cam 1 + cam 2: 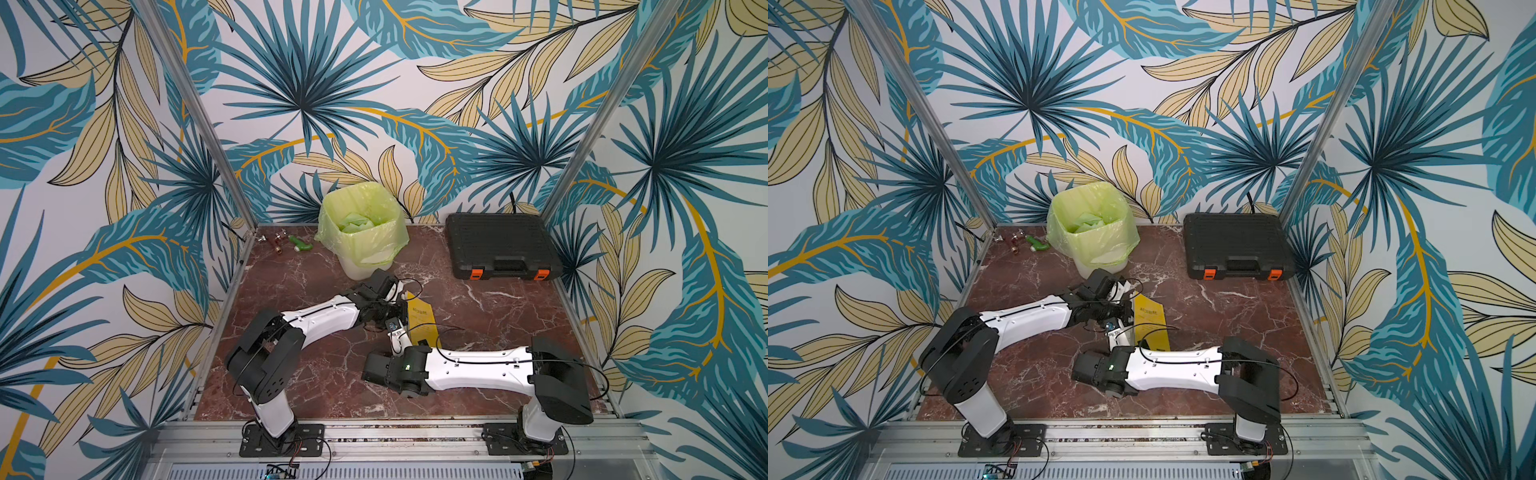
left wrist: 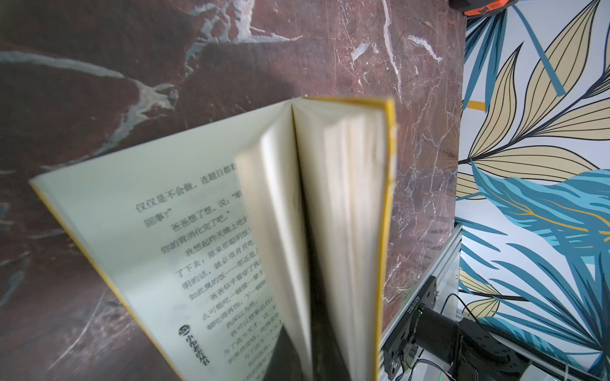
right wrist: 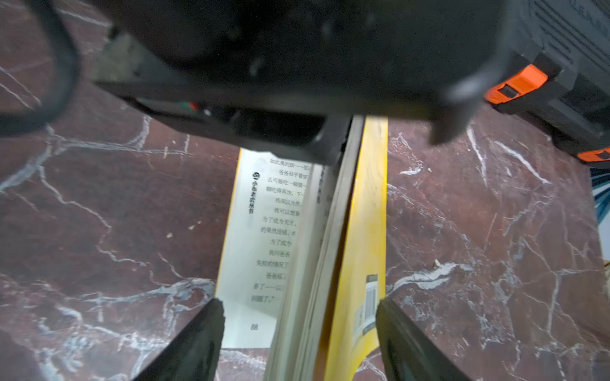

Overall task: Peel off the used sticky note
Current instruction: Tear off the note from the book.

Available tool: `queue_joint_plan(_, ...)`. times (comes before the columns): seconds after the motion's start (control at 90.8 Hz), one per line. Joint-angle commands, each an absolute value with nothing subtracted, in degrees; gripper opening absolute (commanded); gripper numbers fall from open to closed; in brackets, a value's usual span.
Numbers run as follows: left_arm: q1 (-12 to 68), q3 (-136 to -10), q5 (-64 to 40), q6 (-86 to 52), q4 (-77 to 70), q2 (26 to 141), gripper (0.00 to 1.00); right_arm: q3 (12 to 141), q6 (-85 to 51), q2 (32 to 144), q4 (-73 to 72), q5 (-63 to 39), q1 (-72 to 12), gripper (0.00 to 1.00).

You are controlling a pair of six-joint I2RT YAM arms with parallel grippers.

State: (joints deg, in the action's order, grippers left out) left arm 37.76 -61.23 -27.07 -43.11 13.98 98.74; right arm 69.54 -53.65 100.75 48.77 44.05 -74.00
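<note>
Right wrist view: straddling the half-open yellow book [image 3: 359, 231] on the marble table [image 3: 462, 231] with the right gripper [image 3: 298, 306] spread wide. Clamped tight on its raised pages with the left gripper [image 1: 402, 307]. No telling where the sticky note sits.

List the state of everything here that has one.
Book, open; one side lies flat, remaining pages and barcode cover raised.
Bin, unlidded, lined, green scraps inside.
Tool case, closed.
Left gripper, shut, at the book.
Right gripper, open, straddling the book's edge.
Sticky note, none visible.
</note>
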Motion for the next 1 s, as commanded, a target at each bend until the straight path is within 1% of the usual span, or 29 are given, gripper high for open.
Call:
queue_joint_plan(0.0,37.4,-60.9,-28.7,-43.3,11.4,98.8,0.00,68.8,-56.1,102.1,51.6,45.8,-74.2,0.69)
queue_joint_plan(0.077,37.3,-60.8,-28.7,-43.4,11.2,98.8,0.00,68.4,-56.4,102.5,51.5,45.4,-74.3,0.58)
queue_joint_plan(0.121,37.3,-60.8,-28.8,-43.3,11.2,98.7,0.00,67.8,-56.5,101.9,50.7,45.3,-74.3,0.46)
queue_joint_plan(0.176,37.3,-60.8,-28.8,-42.9,11.3,98.6,0.00,66.1,-55.9,99.8,48.7,45.0,-74.0,0.34)
queue_joint_plan(0.187,37.3,-60.9,-28.6,-42.8,11.4,98.6,0.00,65.7,-55.7,99.3,48.2,44.9,-74.0,0.30)
queue_joint_plan(0.264,37.3,-60.9,-27.4,-41.4,12.1,97.5,0.00,62.8,-53.8,95.4,44.7,43.5,-73.2,0.19)
queue_joint_plan(0.341,37.2,-60.8,-24.9,-39.6,12.8,95.2,0.14,59.0,-51.4,90.6,40.5,41.7,-72.0,0.12)
queue_joint_plan(0.43,37.3,-59.9,-22.0,-37.3,11.7,91.6,0.27,53.1,-47.2,83.2,33.2,37.4,-70.1,0.10)
queue_joint_plan(0.496,37.2,-58.7,-20.1,-35.6,10.2,88.8,0.33,47.8,-43.5,77.3,26.3,31.1,-66.9,0.07)
queue_joint_plan(0.551,37.3,-57.9,-19.2,-34.2,8.6,86.9,0.36,42.3,-40.5,71.3,19.5,23.1,-63.1,0.06)
queue_joint_plan(0.628,37.3,-57.0,-18.5,-33.0,6.8,85.3,0.38,35.3,-40.3,63.8,10.6,12.3,-56.1,0.03)
queue_joint_plan(0.694,37.4,-56.7,-18.6,-32.1,6.0,85.0,0.39,31.8,-41.4,60.0,7.4,6.6,-50.9,0.01)
queue_joint_plan(0.782,37.9,-56.6,-19.6,-31.2,5.2,85.6,0.42,30.0,-42.1,58.5,5.2,0.4,-46.7,0.00)
queue_joint_plan(0.87,39.2,-57.5,-22.0,-30.2,5.2,87.0,0.44,27.3,-45.2,59.9,-2.1,-6.4,-43.2,0.00)
queue_joint_plan(0.991,41.7,-58.0,-21.9,-27.8,7.1,87.3,0.45,23.9,-49.2,63.4,-10.6,-10.7,-40.8,0.00)
